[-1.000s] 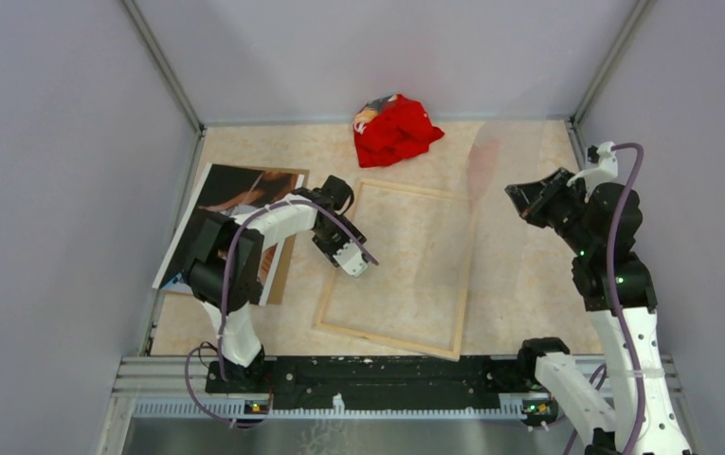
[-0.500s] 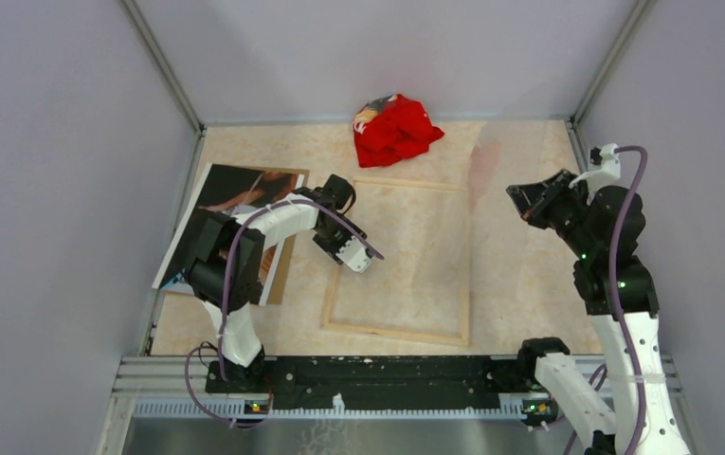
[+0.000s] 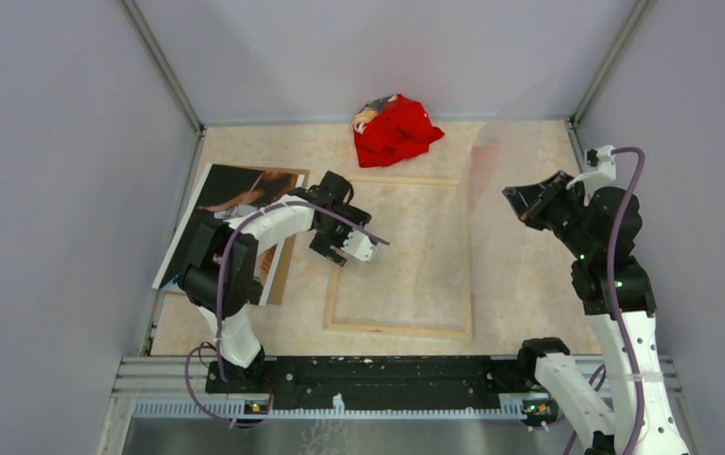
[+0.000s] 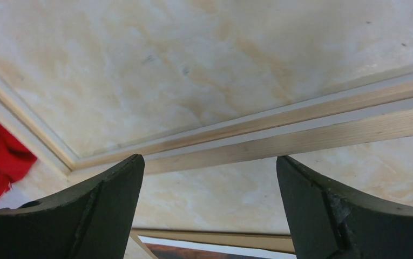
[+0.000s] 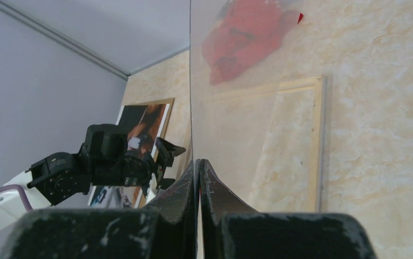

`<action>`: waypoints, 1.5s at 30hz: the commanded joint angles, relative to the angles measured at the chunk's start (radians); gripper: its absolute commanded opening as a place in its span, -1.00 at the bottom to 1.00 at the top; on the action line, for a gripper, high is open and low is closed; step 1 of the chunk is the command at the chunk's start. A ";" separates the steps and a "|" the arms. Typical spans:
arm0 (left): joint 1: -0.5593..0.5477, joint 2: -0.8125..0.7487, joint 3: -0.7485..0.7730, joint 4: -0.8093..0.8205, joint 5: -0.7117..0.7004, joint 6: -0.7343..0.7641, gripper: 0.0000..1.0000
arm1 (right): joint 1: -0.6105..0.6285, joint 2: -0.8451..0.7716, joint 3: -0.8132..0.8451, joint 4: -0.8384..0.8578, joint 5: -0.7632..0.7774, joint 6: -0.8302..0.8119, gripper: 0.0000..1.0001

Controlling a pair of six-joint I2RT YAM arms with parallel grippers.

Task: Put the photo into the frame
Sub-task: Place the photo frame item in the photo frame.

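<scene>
Hovering just above the left rail of the frame, my left gripper has its fingers spread wide with nothing between them. In the wrist view the pale wood rail, the table and the edge of the photo on its board show in the gap. The frame lies flat, back side up, in the middle of the table. Its opening seems to show bare table, so I judge there is no glass in it. The clear pane is up in my right gripper, whose fingers are pressed together on one edge of it, holding it upright above the table to the right of the frame. The photo lies picture side up by the left wall, on the brown backing board, outside the frame and touched by neither gripper. A red cloth sits beyond the frame's far rail. By my reckoning the task is at an early stage. The frame is laid out ready, but the pane has to go in, the photo has yet to be picked up and laid inside, and the board must close over it.
</scene>
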 commanded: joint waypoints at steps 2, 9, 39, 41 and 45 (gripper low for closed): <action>0.027 -0.070 0.125 -0.090 0.049 -0.237 0.97 | -0.005 0.011 -0.011 0.118 -0.083 0.049 -1.00; 0.155 -0.219 0.220 -0.034 0.141 -0.652 0.97 | 0.022 0.091 0.004 0.209 -0.175 0.134 -1.00; 0.493 -0.126 0.014 0.156 0.467 -1.146 0.54 | 0.230 0.376 -0.544 0.935 -0.143 0.527 -1.00; 0.483 -0.125 -0.001 0.163 0.474 -1.144 0.46 | 0.220 0.376 -0.554 0.933 -0.143 0.531 -1.00; 0.442 -0.116 -0.031 0.160 0.471 -1.144 0.19 | 0.216 0.391 -0.527 0.916 -0.148 0.519 -1.00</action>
